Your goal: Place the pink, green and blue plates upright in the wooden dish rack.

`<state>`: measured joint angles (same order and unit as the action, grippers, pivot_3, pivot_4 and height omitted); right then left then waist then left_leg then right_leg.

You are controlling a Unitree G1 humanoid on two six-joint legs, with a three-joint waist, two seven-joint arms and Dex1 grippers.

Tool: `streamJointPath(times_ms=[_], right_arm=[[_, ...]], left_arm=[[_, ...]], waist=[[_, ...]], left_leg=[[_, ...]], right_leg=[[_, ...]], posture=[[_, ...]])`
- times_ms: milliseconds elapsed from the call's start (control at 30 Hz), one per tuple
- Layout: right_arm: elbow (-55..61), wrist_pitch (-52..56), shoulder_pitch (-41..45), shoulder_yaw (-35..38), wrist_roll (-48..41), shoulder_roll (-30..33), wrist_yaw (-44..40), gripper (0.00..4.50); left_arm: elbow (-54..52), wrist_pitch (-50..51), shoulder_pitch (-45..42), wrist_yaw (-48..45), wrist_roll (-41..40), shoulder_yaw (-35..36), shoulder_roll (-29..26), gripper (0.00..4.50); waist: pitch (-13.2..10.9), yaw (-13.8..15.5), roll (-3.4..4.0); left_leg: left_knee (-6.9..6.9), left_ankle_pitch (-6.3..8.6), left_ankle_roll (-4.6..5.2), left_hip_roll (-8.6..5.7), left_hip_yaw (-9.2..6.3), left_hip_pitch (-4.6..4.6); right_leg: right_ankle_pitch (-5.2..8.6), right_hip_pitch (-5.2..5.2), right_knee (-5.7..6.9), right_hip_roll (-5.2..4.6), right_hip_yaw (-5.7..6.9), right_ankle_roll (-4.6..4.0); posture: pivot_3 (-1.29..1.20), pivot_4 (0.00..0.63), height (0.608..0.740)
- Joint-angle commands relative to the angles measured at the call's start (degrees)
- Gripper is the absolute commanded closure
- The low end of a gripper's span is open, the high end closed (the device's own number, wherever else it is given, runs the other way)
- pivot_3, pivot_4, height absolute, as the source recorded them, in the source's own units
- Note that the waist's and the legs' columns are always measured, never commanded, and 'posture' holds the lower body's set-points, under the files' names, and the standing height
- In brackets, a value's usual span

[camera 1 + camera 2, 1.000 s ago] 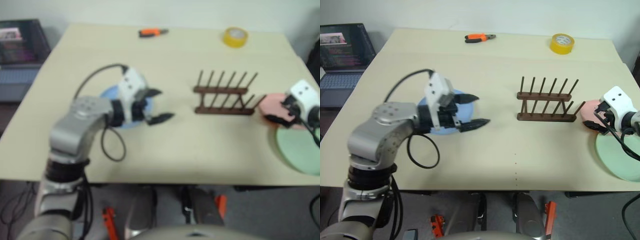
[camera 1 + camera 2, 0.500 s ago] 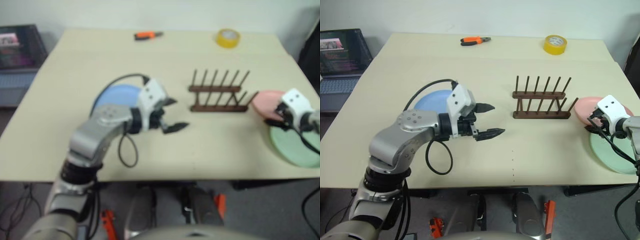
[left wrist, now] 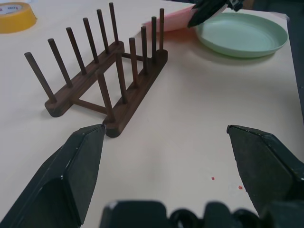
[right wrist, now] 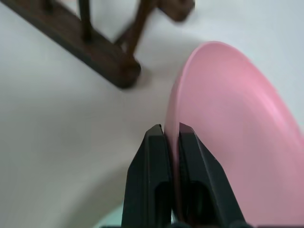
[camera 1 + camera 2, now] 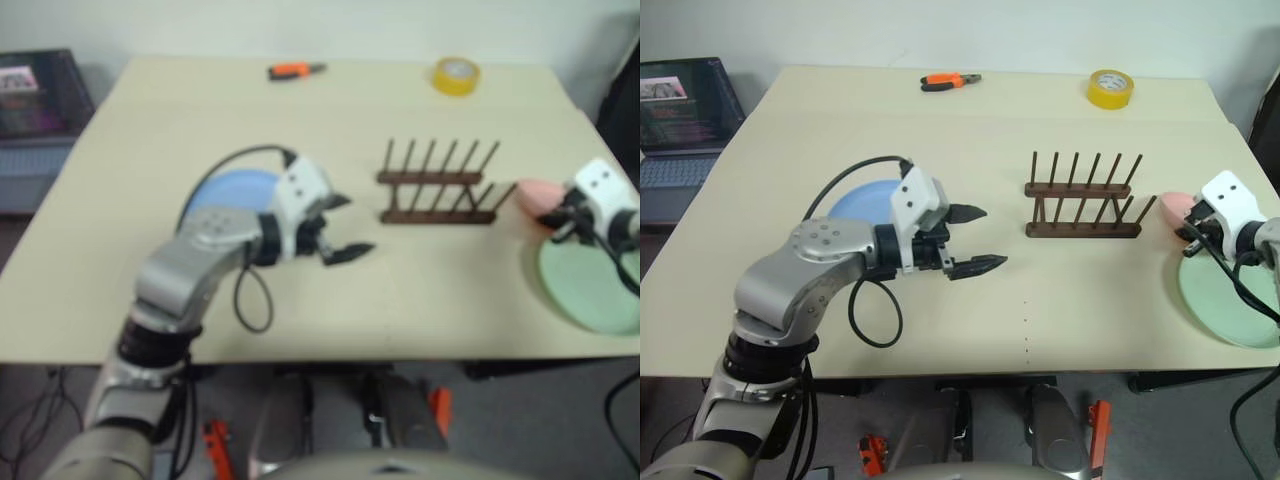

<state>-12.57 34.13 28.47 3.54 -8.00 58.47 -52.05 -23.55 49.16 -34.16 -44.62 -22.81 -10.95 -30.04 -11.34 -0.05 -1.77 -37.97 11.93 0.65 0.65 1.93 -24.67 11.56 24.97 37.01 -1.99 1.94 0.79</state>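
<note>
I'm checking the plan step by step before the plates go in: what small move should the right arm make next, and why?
Probably lift the pink plate a little and tilt it edge-up. The right gripper is shut on its rim, and the plate sits right beside the end of the wooden dish rack, partly over the green plate, so it likely needs clearance before moving over the pegs.

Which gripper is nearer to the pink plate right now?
Right. The right gripper is shut on the pink plate's rim, just past the wooden dish rack's end. The left gripper hangs open on the rack's far side, near the blue plate.
</note>
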Motion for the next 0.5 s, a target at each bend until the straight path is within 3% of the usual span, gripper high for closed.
streamJointPath(times_ms=[33, 300, 500], right_arm=[[3.99, 1.36, 1.68, 5.34, -2.13, 2.62, -0.07, 4.48], [9.88, 4.18, 3.42, 15.37, -8.66, 3.27, 0.42, 4.48], [10.87, 8.94, 15.75, 25.11, -24.52, -7.12, 4.93, 4.48]], left_arm=[[0.6, -2.34, -1.75, -0.59, 0.03, 0.26, -0.1, 0.0], [2.44, -5.18, -2.96, -1.68, -0.05, 0.16, 0.65, 0.0], [2.1, -8.55, -2.71, -5.36, -3.05, 1.95, 0.93, 0.0]], waist=[[0.0, 0.09, 0.0], [0.0, 0.1, 0.01], [0.01, -0.25, 0.02]], left_leg=[[0.0, 0.0, 0.0, 0.0, -0.01, 0.0], [0.0, 0.0, 0.0, -0.03, 0.01, -0.02], [0.0, 0.0, 0.0, 0.1, 0.01, 0.03]], right_leg=[[0.0, 0.0, 0.0, 0.0, 0.01, 0.0], [0.01, 0.0, -0.02, -0.04, -0.01, -0.01], [-0.08, 0.0, 0.0, 0.11, -0.02, -0.08]], posture=[[0.0, 0.15, 0.74], [0.0, 0.15, 0.74], [0.0, 0.15, 0.74]])
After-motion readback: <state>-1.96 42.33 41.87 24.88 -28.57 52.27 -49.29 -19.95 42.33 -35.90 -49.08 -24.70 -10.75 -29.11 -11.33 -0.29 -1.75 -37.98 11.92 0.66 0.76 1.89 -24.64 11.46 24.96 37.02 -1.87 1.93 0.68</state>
